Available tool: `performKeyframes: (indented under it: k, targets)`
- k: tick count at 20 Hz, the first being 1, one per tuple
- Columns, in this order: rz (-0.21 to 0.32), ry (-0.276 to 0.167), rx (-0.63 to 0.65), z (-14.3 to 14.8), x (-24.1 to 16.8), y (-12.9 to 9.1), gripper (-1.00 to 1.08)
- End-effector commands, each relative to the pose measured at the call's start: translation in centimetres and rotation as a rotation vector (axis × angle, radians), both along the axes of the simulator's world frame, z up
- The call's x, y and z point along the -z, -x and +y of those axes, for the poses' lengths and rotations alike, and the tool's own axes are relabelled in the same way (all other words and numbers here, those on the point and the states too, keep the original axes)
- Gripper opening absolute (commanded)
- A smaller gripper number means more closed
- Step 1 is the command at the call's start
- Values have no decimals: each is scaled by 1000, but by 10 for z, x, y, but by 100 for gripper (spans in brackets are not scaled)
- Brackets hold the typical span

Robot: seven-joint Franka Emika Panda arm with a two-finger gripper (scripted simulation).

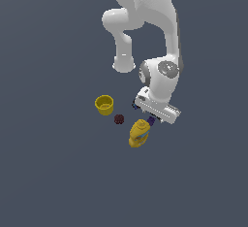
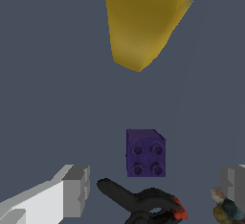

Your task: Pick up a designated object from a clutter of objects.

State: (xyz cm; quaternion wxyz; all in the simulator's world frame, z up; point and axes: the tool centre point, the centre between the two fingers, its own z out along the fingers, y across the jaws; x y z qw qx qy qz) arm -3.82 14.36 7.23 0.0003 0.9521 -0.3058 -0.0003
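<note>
The designated object, a small dark purple studded block (image 2: 146, 153), lies on the floor between my two fingers without touching either. My gripper (image 2: 153, 180) is open, with one grey finger (image 2: 74, 189) on one side and the other finger (image 2: 234, 182) far across. In the exterior view my gripper (image 1: 154, 116) hangs low over the purple lump (image 1: 151, 121), right beside the yellow bottle-like object (image 1: 139, 133). The rest of the clutter spreads toward the exterior view's left: a dark red ball (image 1: 119, 119) and a yellow cup (image 1: 104, 105).
A black pronged item with a red tip (image 2: 143, 203) lies close to the purple block, between the fingers. The yellow bottle-like object (image 2: 141, 22) looms just beyond the block. A small mottled bit (image 2: 222, 208) sits by one finger. The floor is plain dark grey.
</note>
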Motion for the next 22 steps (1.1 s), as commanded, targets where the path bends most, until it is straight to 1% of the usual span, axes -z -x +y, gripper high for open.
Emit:
performKeyframes:
  k: [1,11,17,18,22]
  targets:
    - [0,0,0,0,2,0,100]
    - [-1,0,3,0,41,1,100]
    - [-1,0,4,0,50,1,100]
    - [-1,0,4,0,50,1,-100]
    - [-1,0,4,0,50,1,-100]
